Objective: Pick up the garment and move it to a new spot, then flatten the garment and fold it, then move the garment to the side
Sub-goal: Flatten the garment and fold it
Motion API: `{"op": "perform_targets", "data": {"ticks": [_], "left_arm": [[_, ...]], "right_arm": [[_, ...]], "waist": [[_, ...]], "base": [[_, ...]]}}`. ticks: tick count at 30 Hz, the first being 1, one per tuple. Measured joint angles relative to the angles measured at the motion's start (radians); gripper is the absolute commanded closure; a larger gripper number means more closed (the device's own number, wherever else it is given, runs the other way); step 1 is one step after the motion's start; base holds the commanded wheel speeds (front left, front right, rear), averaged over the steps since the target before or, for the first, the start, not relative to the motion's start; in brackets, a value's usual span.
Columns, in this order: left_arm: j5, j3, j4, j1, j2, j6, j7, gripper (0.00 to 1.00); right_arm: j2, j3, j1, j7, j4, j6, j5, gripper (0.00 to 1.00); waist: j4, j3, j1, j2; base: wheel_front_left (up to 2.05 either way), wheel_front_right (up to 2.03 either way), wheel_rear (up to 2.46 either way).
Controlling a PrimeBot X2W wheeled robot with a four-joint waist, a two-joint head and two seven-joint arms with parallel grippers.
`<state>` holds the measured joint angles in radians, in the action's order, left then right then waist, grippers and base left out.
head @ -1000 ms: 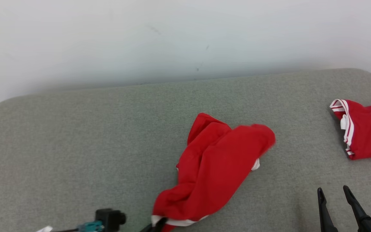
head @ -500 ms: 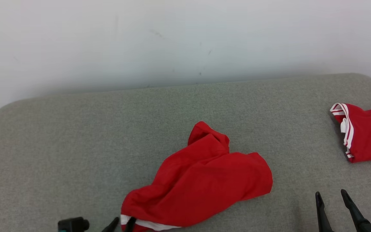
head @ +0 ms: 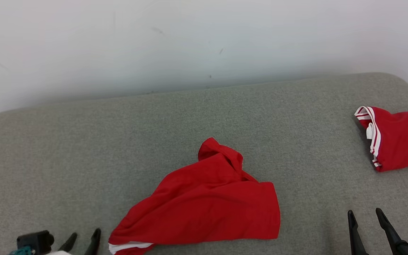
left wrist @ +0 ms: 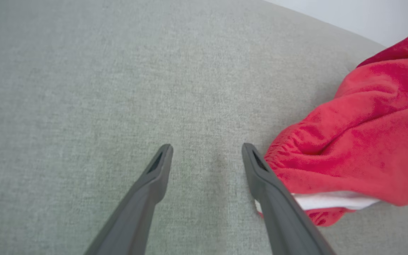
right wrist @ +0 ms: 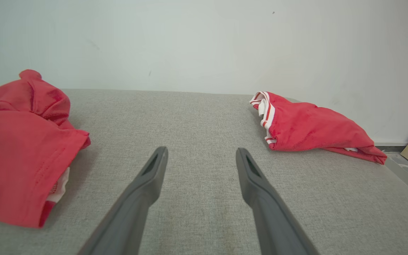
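Note:
A crumpled red garment (head: 207,205) with white trim lies on the grey cushion (head: 83,148), near its front middle. My left gripper (head: 84,236) stands open at the lower left, just left of the garment's white-trimmed corner. In the left wrist view the garment (left wrist: 360,141) lies right of my open left gripper (left wrist: 207,150), its edge beside the right finger, with bare cushion between the fingers. My right gripper (head: 365,214) is open at the lower right, well clear of the cloth. The right wrist view has the garment (right wrist: 20,148) at its left and my right gripper (right wrist: 201,152) open over bare cushion.
A second red garment (head: 398,138) with red-and-white striped trim lies at the cushion's right end, also seen in the right wrist view (right wrist: 310,124). A white wall (head: 190,42) runs behind the cushion. The cushion's rounded corners fall away at the far left and right.
My left gripper let go of the garment's white-trimmed corner and opened, after dragging it leftward. The garment dropped and now lies spread lower on the cushion. The head camera shifted slightly.

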<state>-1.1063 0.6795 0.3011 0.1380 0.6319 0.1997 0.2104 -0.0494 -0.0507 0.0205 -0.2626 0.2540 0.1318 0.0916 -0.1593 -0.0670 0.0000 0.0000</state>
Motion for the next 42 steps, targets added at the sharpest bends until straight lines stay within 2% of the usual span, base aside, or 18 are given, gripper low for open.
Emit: {"op": "perform_targets", "data": {"ticks": [2, 5, 8, 10, 13, 17, 24, 30, 31, 32, 33, 38, 42], "left_arm": [[0.033, 0.003, -0.072, 0.006, 0.021, 0.021, 0.001, 0.0], [0.099, 0.022, -0.197, 0.064, 0.026, 0.021, 0.011, 0.0], [0.183, 0.091, -0.28, 0.14, 0.004, 0.021, -0.03, 0.0], [0.226, 0.143, -0.296, 0.202, -0.035, 0.009, -0.077, 0.0], [0.318, 0.238, -0.262, 0.309, -0.098, -0.02, -0.151, 0.0], [0.388, 0.325, -0.162, 0.417, -0.189, -0.067, -0.213, 0.0], [0.437, 0.38, 0.015, 0.512, -0.276, -0.098, -0.256, 0.0], [0.459, 0.422, 0.123, 0.545, -0.312, -0.139, -0.274, 0.0], [0.464, 0.432, 0.14, 0.551, -0.317, -0.147, -0.281, 0.11], [0.469, 0.441, 0.157, 0.557, -0.321, -0.153, -0.286, 0.64], [0.47, 0.441, 0.173, 0.56, -0.325, -0.157, -0.287, 1.0], [0.436, 0.435, 0.18, 0.566, -0.334, -0.202, -0.283, 1.0], [0.371, 0.415, 0.064, 0.535, -0.321, -0.227, -0.305, 1.0]], "right_arm": [[0.0, 0.001, -0.002, 0.0, -0.001, 0.0, 0.004, 0.0], [0.0, -0.001, -0.003, 0.0, -0.002, 0.0, 0.006, 0.0], [0.0, 0.0, -0.009, 0.0, -0.001, 0.0, 0.006, 0.0], [0.0, 0.005, -0.022, 0.0, 0.0, 0.0, 0.007, 0.0], [0.0, 0.016, -0.033, 0.0, 0.004, 0.0, 0.012, 0.0], [0.0, 0.033, -0.052, 0.0, 0.007, 0.0, 0.016, 0.0], [0.0, 0.029, -0.052, 0.0, 0.01, 0.0, 0.016, 0.0], [0.0, 0.032, -0.057, 0.0, 0.01, 0.0, 0.016, 0.0], [0.0, 0.032, -0.059, 0.0, 0.01, 0.0, 0.016, 0.0], [0.0, 0.032, -0.06, 0.0, 0.01, 0.0, 0.016, 0.0], [0.0, 0.033, -0.06, 0.0, 0.01, 0.0, 0.016, 0.0], [0.0, 0.032, -0.061, 0.0, 0.011, 0.0, 0.016, 0.0], [0.0, 0.021, -0.06, 0.0, 0.009, 0.0, 0.015, 0.0]], "waist": [[-0.007, -0.006, 0.0, 0.0], [-0.015, -0.015, 0.0, 0.0], [-0.021, -0.026, 0.0, 0.0], [-0.027, -0.033, 0.0001, 0.0], [-0.038, -0.043, 0.0, 0.0], [-0.06, -0.053, 0.0, 0.0], [-0.098, -0.058, 0.0001, 0.0], [-0.121, -0.07, 0.0, 0.0], [-0.123, -0.072, 0.0, 0.0], [-0.125, -0.074, 0.0001, 0.0], [-0.128, -0.075, 0.0001, 0.0], [-0.141, -0.072, 0.0, 0.0], [-0.151, -0.067, 0.0, 0.0]], "base": [[0.0, 0.0, 0.0], [0.0, 0.0, 0.0], [0.0, 0.0, 0.0], [0.0, 0.0, 0.0], [0.0, 0.0, 0.0], [0.0, 0.0, 0.0], [0.0, 0.0, 0.0], [0.0, 0.0, 0.0], [0.0, 0.0, 0.0], [0.0, 0.0, 0.0], [0.0, 0.0, 0.0], [0.0, 0.0, 0.0], [0.0, 0.0, 0.0]]}}
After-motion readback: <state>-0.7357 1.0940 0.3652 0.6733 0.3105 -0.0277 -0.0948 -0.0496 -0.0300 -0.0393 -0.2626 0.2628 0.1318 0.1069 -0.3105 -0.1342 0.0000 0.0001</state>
